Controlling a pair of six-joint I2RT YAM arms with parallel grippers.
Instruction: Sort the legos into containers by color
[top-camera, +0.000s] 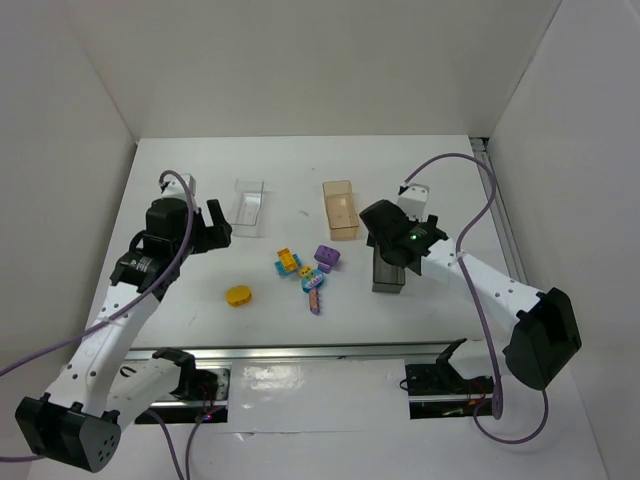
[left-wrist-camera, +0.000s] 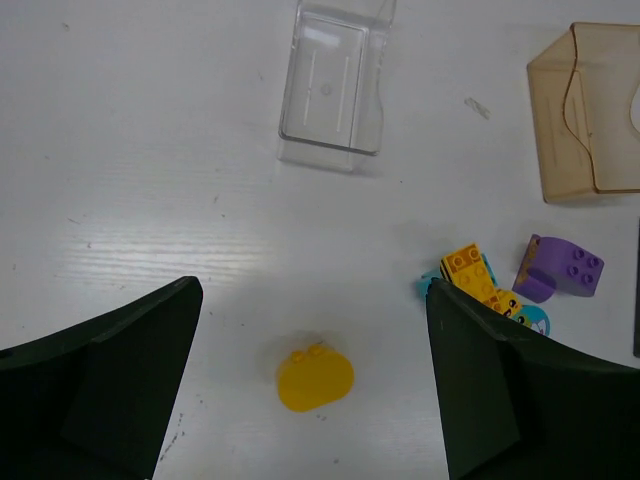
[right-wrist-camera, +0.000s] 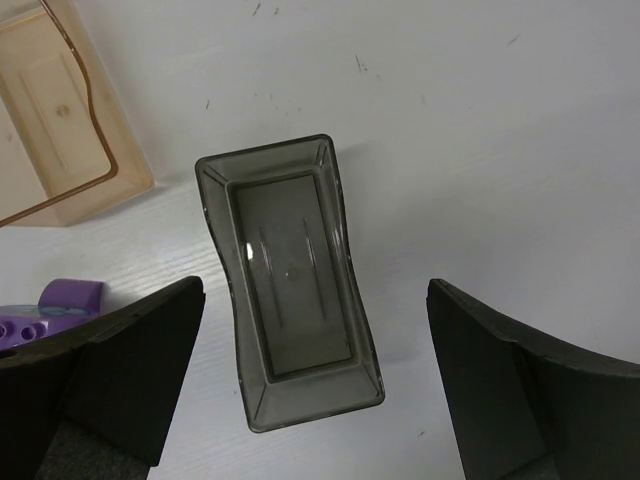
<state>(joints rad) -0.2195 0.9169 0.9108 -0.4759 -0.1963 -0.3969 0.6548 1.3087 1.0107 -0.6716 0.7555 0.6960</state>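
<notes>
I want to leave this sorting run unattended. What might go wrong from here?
The orange, teal and purple legos lie bunched together, so one grasp may drag or lift a wrong colour.
The open right end effector hangs over the dark grey bin; descending, a finger might clip its wall and tip it.
The lone rounded yellow lego may slip from the left end effector when picked up.

From above, the far end of the dark grey bin (top-camera: 387, 278), near the orange-tan bin (top-camera: 340, 210), is hidden under the right gripper (top-camera: 392, 255). The left wrist view cuts the orange-tan bin at its right edge; nearer than this bin, a finger (left-wrist-camera: 500, 400) of the left gripper (left-wrist-camera: 310, 288) partly covers a teal brick (left-wrist-camera: 535, 320). The right wrist view cuts the purple brick (right-wrist-camera: 70, 296) at its left edge.
</notes>
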